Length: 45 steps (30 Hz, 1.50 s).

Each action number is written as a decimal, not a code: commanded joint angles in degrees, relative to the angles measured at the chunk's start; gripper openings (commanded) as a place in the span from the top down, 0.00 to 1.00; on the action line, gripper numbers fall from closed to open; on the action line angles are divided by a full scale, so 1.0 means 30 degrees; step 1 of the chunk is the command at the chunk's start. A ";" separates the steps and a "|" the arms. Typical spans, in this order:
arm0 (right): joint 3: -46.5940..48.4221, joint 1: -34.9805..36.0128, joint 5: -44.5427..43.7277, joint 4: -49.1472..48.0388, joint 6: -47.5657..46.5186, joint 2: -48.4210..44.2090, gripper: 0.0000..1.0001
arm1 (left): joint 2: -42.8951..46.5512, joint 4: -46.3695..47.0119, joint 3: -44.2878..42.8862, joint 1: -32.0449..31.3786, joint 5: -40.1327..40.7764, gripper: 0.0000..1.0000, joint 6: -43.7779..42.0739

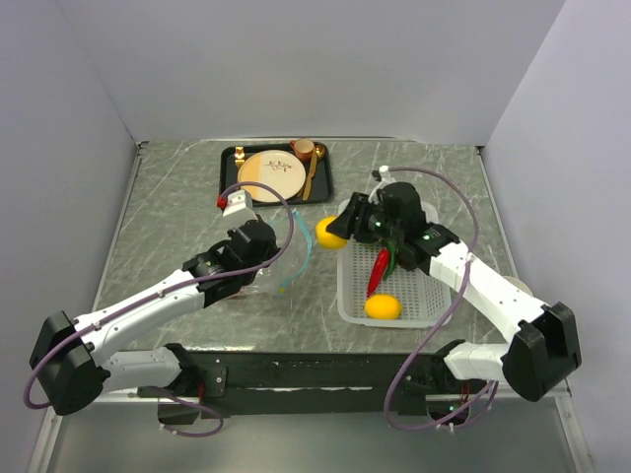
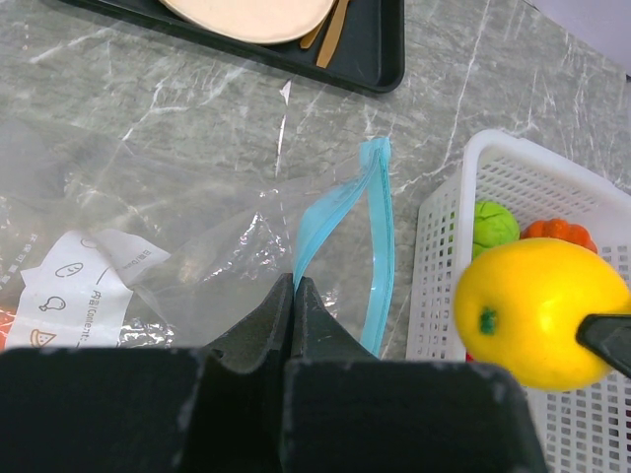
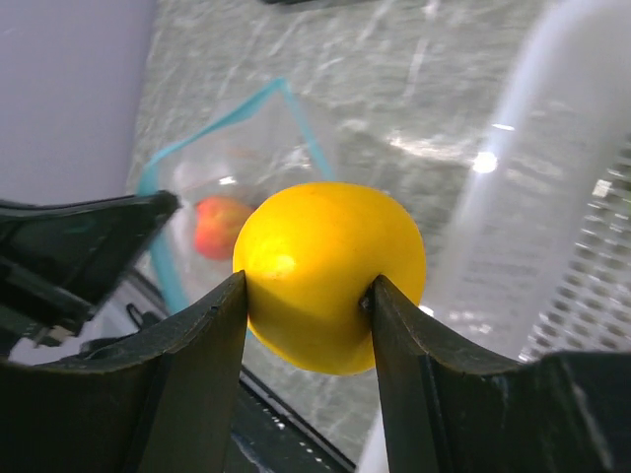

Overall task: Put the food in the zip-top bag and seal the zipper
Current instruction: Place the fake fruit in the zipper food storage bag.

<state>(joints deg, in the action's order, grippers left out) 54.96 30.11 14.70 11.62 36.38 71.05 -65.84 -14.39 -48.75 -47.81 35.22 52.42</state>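
Robot lab test cell: plain partition walls [image 1: 315, 59] boxing marble-look tabletop [image 1: 177, 217], two arms [image 1: 148, 301] bolted to black base rail [image 1: 315, 372], loose purple cabling [image 1: 28, 386].

The top view looks down from above and behind both arm bases, facing the far wall and taking in the whole tabletop [image 1: 168, 217]. The left wrist view sits low and close behind the left hand [image 2: 294, 286], looking forward across the clear bag [image 2: 177, 197] toward the white basket [image 2: 444, 227]. The right wrist view is nearer still, peering out past the right hand [image 3: 308, 291]. All three views share the yellow lemon [image 3: 330, 256] and the blue zipper [image 2: 380, 246].
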 commanded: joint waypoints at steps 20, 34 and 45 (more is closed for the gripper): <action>0.3945 0.3440 0.0609 -0.1910 0.0325 0.5087 0.38 | 0.1469 0.0872 0.0284 0.0029 0.0095 0.99 0.0162; 0.3799 0.3441 -0.1409 -0.0303 -0.0495 0.4386 0.10 | 0.1235 0.0726 0.0225 0.0029 0.0095 0.99 0.0133; 0.1575 0.0983 -0.6010 0.1927 -0.0178 0.0725 0.00 | 0.1352 0.0872 0.0460 0.0058 0.0037 0.99 0.0016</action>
<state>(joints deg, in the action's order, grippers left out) 61.65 37.01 3.86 14.74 34.87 78.81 -62.65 -13.98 -47.86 -47.81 34.85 52.42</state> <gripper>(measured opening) 0.988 0.021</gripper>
